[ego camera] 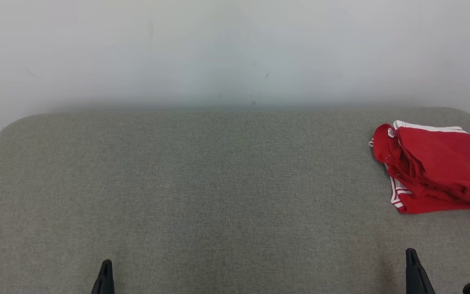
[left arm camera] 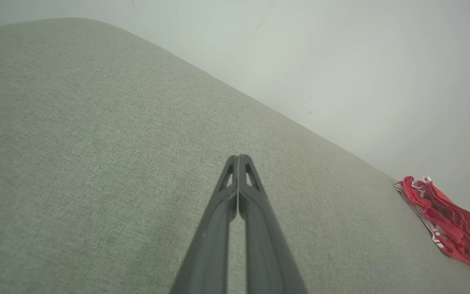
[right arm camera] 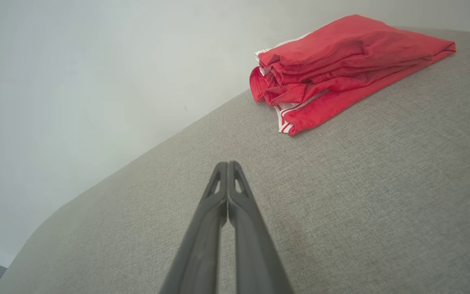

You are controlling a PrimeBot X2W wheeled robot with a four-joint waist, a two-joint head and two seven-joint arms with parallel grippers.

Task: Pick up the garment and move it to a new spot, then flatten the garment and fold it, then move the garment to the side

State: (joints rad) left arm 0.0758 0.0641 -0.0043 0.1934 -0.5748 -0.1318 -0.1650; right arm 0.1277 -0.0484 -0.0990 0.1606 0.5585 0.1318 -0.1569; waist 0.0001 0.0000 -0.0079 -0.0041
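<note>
A grey fabric-covered surface (ego camera: 218, 183) with rounded far corners has a pale wall (ego camera: 235, 45) rising just behind its far edge, faint dark scuffs (ego camera: 267, 75) marking that wall above it.

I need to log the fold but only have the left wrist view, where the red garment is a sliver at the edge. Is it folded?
Observer: Yes; the right wrist view shows the garment as a folded stack, its layered edges and white stripes toward the camera.
Operator: Is anything gripping it?
Observer: No. The right gripper is shut on nothing, apart from it.
Operator: Where does it lie?
Observer: In the head view, at the grey surface's far right, toward the back.
</note>
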